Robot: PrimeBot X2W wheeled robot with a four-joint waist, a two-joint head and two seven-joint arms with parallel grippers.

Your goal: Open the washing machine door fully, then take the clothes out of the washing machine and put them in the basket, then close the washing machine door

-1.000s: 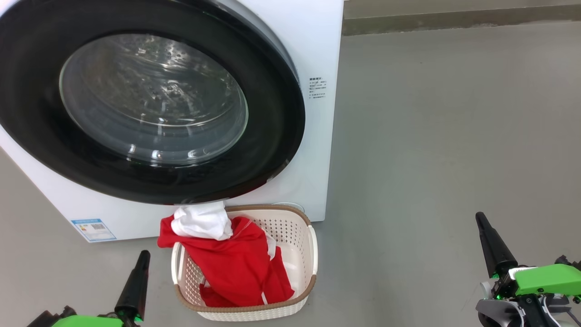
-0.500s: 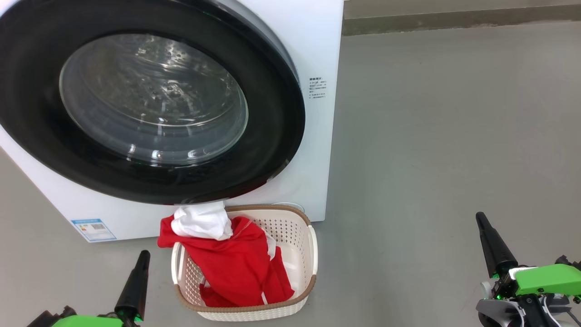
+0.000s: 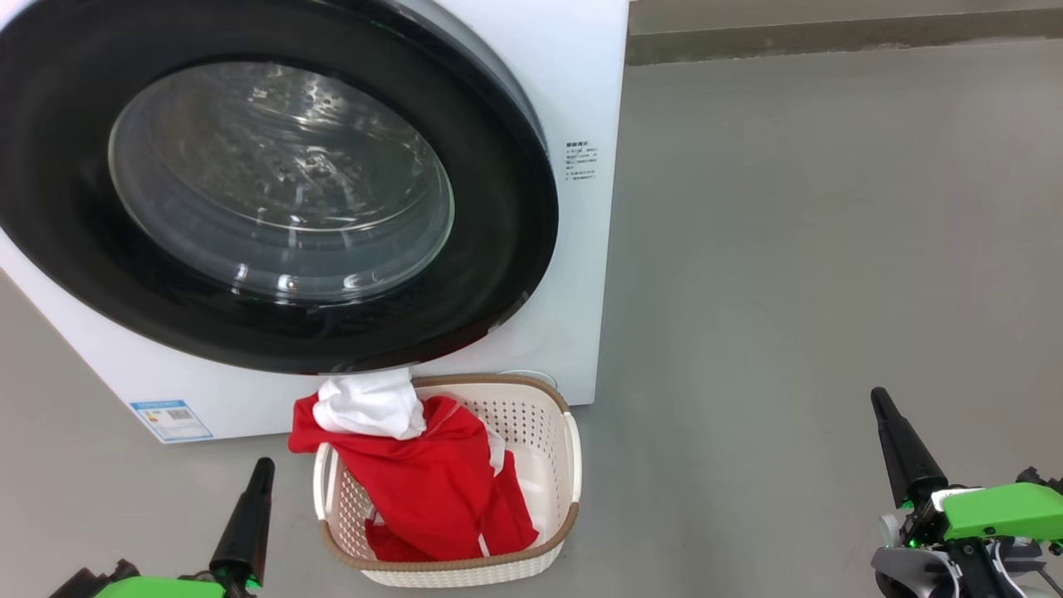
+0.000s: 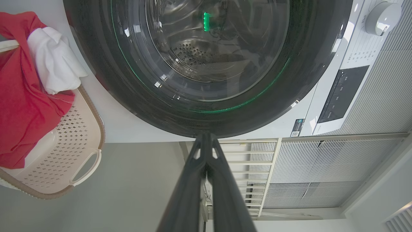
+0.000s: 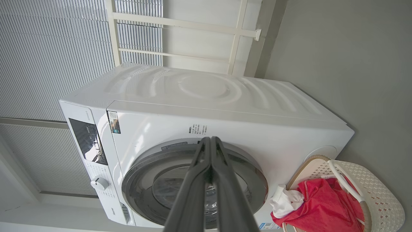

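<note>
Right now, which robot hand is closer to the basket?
Left. The left gripper sits just left of the basket, near its side. The right gripper is much farther off, out to its right.

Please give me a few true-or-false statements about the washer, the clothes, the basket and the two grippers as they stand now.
1. The washing machine door is shut against the washing machine. True.
2. The clothes lie on the floor beside the basket. False: they are in the basket, with part draped over its rim.
3. The left gripper grips the door's rim. False: it is shut on nothing, apart from the door.
4. The right gripper is shut and empty. True.
</note>
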